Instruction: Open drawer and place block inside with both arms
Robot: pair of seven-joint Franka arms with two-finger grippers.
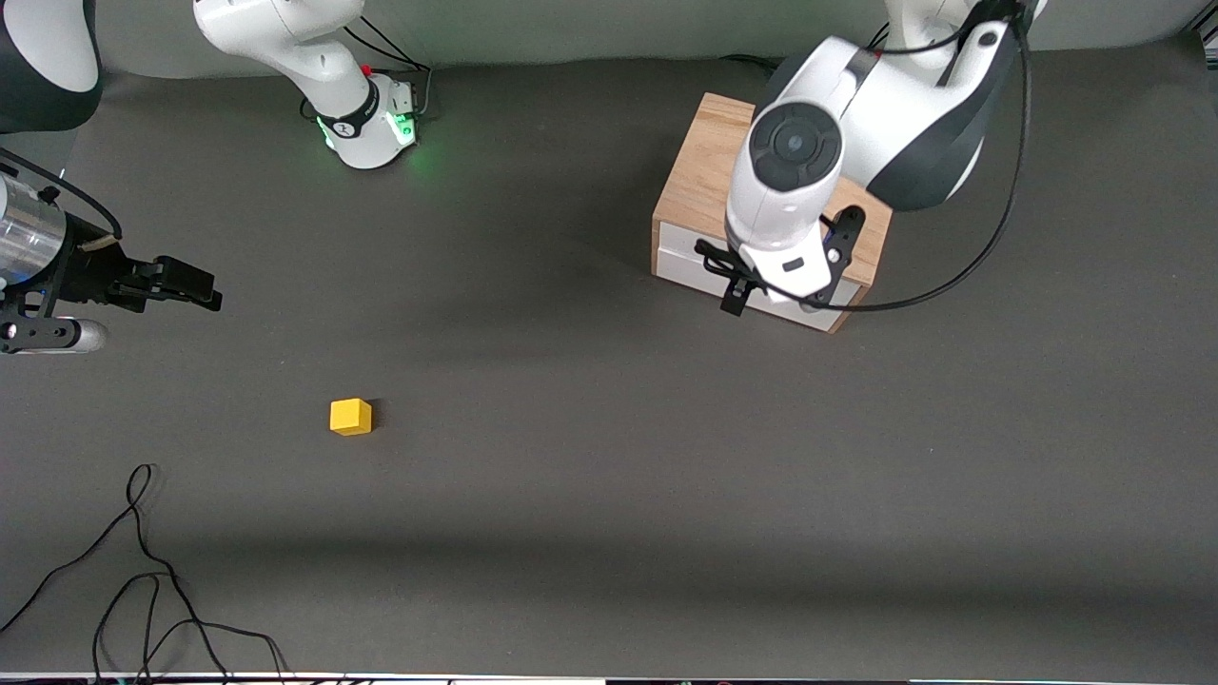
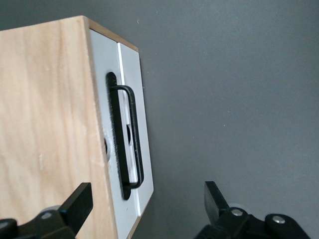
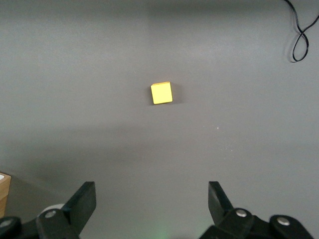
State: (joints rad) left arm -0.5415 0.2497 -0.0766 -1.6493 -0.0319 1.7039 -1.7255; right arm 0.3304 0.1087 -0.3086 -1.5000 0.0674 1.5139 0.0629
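The light-oak cabinet (image 1: pixel 709 162) stands toward the left arm's end of the table. Its white drawer (image 1: pixel 680 266) is shut and faces the front camera. My left gripper (image 1: pixel 790 271) is open and hangs over the cabinet's front edge. In the left wrist view its fingers (image 2: pixel 79 204) straddle the edge, one over the wood top (image 2: pixel 50 124) and one over the table in front of the drawer front (image 2: pixel 130 74); the black wire handle (image 2: pixel 135 134) is untouched. The yellow block (image 1: pixel 350 417) lies on the table. My right gripper (image 1: pixel 186 283) is open, above the table, apart from the block (image 3: pixel 161 92).
Loose black cables (image 1: pixel 143 571) lie on the table near the front camera at the right arm's end, and also show in the right wrist view (image 3: pixel 299 40). The right arm's green-lit base (image 1: pixel 366 128) stands at the back.
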